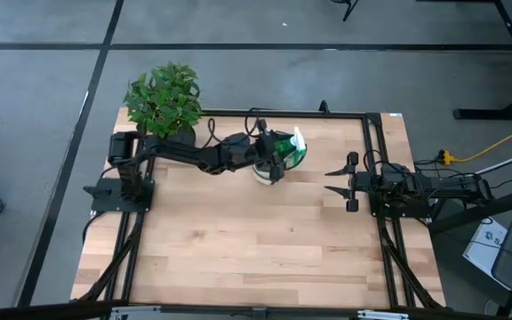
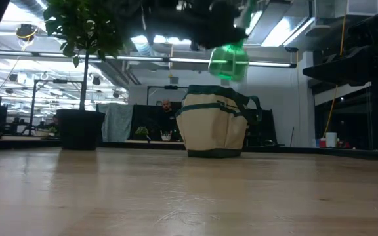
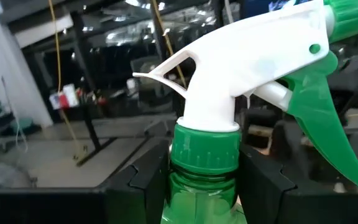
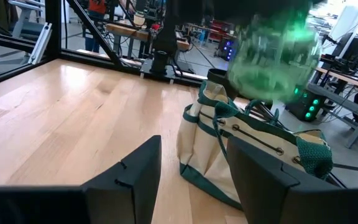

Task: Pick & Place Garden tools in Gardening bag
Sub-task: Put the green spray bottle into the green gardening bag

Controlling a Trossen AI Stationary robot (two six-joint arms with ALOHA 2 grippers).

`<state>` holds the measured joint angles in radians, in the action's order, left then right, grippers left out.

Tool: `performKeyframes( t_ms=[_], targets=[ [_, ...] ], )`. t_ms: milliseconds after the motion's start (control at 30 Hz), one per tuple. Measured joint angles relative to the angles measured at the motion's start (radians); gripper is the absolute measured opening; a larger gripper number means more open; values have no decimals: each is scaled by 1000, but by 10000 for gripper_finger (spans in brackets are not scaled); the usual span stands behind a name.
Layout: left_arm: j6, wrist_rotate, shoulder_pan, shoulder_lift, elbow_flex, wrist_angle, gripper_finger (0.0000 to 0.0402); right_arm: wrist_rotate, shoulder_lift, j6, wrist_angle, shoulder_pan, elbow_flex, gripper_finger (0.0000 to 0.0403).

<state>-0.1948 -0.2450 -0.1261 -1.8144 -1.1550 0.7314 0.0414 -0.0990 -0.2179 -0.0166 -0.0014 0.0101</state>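
**Mia:** High view first. The left gripper (image 1: 278, 158) is over the gardening bag (image 1: 269, 169) at the back of the table. It has a green spray bottle (image 1: 292, 149).

**Ben:** Is it holding tight?

**Mia:** Yes. In the left wrist view the two dark fingers (image 3: 263, 180) are closed on the bottle's green neck (image 3: 202, 163), just under the white trigger top (image 3: 247, 59).

**Ben:** Where is the bottle in the low view?

**Mia:** The green bottle (image 2: 229, 62) hangs in the air just above the bag (image 2: 215, 124). It is not inside yet.

**Ben:** What could go wrong?

**Mia:** I think the bag is soft, so if the bottle comes down on the rim or a handle, the bag could fold or tip over. If it is let go from too high, it could bounce out and roll on the table (image 1: 256, 240).

**Ben:** And the plant?

**Mia:** The potted plant (image 1: 164, 100) is near the left arm. A wide swing might bump it.

**Ben:** What about the other arm?

**Mia:** The right gripper (image 1: 340, 180) waits at the right side of the table, fingers spread apart, holding nothing.

**Ben:** What can't you see?

**Mia:** The arm hides the bag's mouth from above, so I can't tell what is in it. The bottle looks smeared in the right wrist view (image 4: 275, 53). I can't find any other tools on the table.
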Motion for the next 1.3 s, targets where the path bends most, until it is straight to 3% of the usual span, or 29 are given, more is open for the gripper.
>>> performKeyframes(
  t_ms=[233,467,633,867,1000,1300],
  targets=[
    [43,-154,-28,-66,0,-20,150,0,0,0,0,0,0,186],
    [199,-184,-47,-72,0,-208,153,0,0,0,0,0,0,186],
    [307,-98,-50,-72,0,-309,155,0,0,0,0,0,0,186],
    [393,-55,-61,-70,0,-417,156,0,0,0,0,0,0,185],
    [406,0,-74,-68,-2,-435,157,0,0,0,0,0,0,185],
    [410,14,-75,-68,-2,-465,168,0,0,0,0,0,0,185]
  ],
)
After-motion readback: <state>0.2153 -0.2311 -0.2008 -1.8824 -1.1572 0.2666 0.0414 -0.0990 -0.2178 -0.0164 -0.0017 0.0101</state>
